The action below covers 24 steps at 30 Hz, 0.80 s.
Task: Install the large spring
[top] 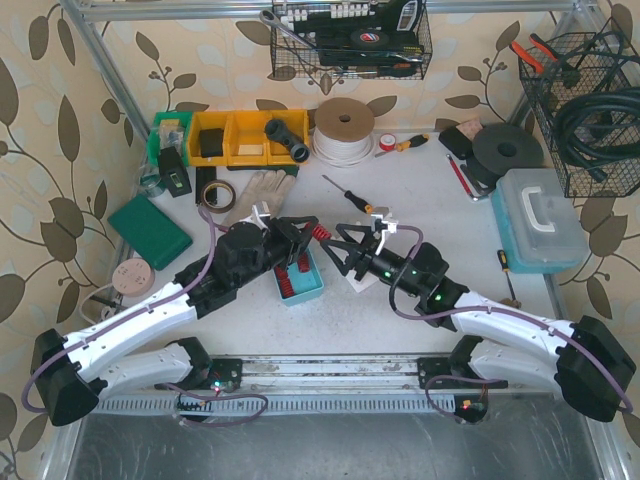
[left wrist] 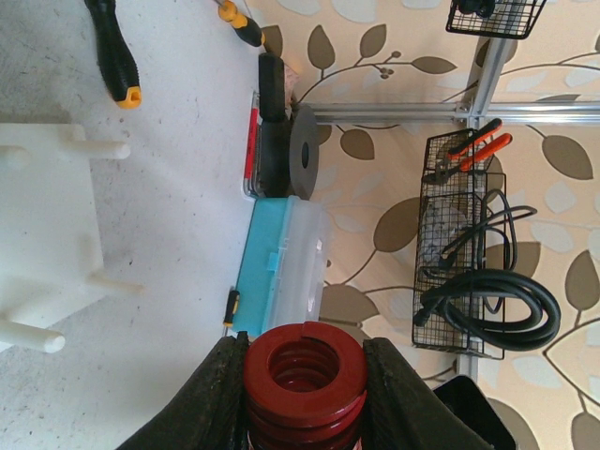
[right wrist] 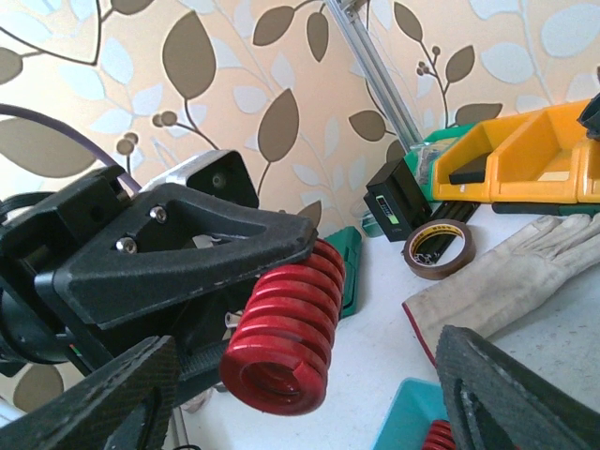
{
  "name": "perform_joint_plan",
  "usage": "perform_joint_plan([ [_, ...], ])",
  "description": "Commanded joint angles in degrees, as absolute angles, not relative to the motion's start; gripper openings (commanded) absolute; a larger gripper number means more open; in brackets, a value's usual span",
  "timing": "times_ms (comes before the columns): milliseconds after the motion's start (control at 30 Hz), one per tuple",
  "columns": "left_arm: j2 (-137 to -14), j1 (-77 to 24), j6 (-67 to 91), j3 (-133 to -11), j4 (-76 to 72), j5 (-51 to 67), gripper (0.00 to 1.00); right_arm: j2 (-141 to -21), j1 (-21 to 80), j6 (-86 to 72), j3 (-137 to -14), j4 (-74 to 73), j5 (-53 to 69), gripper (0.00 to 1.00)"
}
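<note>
Top external view first: the large spring (top: 320, 237) is seen just left of centre frame, clamped in the left gripper (top: 304, 238) and lifted off the table, just above the upper edge of the blue tray (top: 306, 292). It's red and chunky, and it's held sideways so one open end is pointed at the other arm. In the left wrist view it's pinched at the bottom of the frame between both black fingers (left wrist: 211, 394). The jaws are closed onto its sides and no slack can be made out.

The right gripper (top: 340, 250) is parked at centre frame, facing the spring, with its jaws spread wide and nothing held. In the right wrist view its fingertips are seen at lower left and lower right, with the spring in the gap ahead of them, untouched. A handover or a two-handed squeeze might be getting set up, but that's only a guess.

The white peg block (top: 362, 280) is tucked under the right gripper, just right of the tray. Its pegs (left wrist: 103, 148) are shown at the left edge of the left wrist view. Presumably the spring is meant to be slid onto one of them, which would explain why the bore is left unobstructed. Smaller red springs (top: 292, 278) can be seen in the tray.
</note>
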State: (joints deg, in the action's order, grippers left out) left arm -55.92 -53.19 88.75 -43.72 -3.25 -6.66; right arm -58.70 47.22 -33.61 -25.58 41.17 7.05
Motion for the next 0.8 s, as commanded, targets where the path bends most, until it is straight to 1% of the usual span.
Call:
perform_joint_plan([
  [0, -56.09, -52.81, 89.21, -46.67, -8.96, -6.12, 0.0, -59.56, 47.11, -34.63, -25.21, 43.73, 6.72, 0.7],
  [67, -56.44, -52.95, 89.21, -46.67, -9.17, -6.32, 0.0, -59.95, 47.12, -34.35, -25.74, 43.49, 7.39, 0.66],
  [100, -56.73, -52.99, 89.21, -46.67, -9.41, -6.35, 0.0, -60.21, 47.13, -34.29, -26.07, 43.16, 7.8, 0.65],
  [333, -59.24, -53.52, 89.08, -47.29, -12.08, -5.89, 0.0, -61.18, 47.13, -34.67, -26.9, 41.98, 7.19, 0.66],
  [467, -59.59, -53.77, 88.82, -47.59, -12.28, -6.31, 0.0, -60.81, 47.22, -34.16, -27.13, 40.66, 6.48, 0.57],
  [767, -60.2, -54.64, 88.68, -47.77, -12.03, -6.69, 0.0, -59.11, 47.21, -32.72, -27.17, 38.51, 3.76, 0.53],
])
